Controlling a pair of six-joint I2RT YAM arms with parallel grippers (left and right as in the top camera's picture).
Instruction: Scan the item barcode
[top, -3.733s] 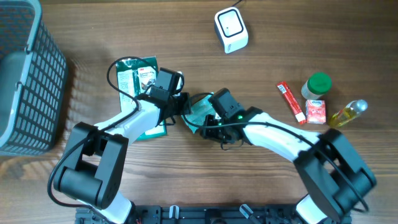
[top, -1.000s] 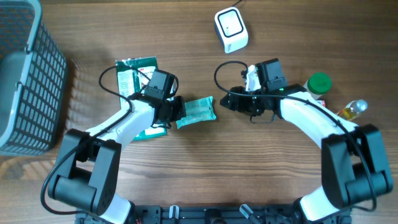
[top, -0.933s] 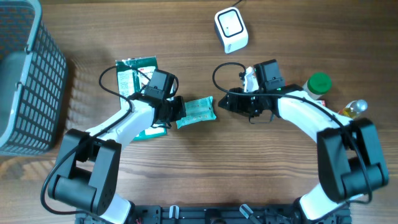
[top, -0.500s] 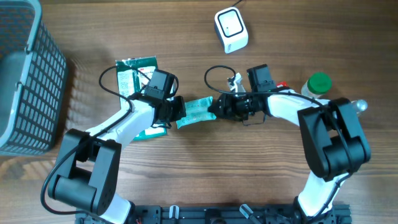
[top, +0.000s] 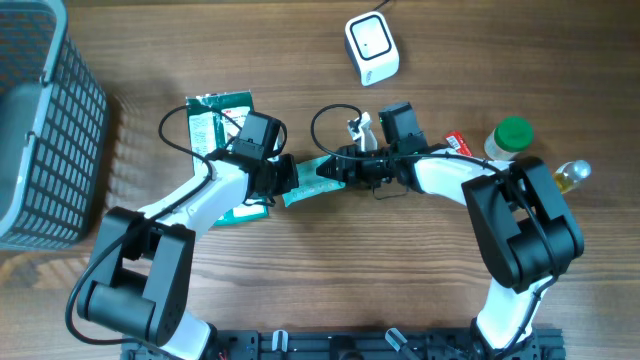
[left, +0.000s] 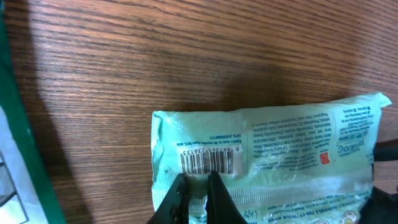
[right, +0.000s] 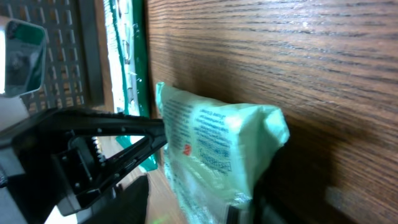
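At table (top: 300, 290) centre, packet (top: 312, 180) clamped by closed left gripper (top: 289, 180), barcode (left: 206, 163) exposed for scanner (top: 371, 47); right gripper (top: 338, 172) grip cannot be told.

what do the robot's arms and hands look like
Both are built alike. The left arm and right arm have smooth white rounded shells with chunky black joints. Each ends in a boxy black wrist block and a black hand, the left hand and right hand, with two slim fingers. A thin black cable loops above each wrist.
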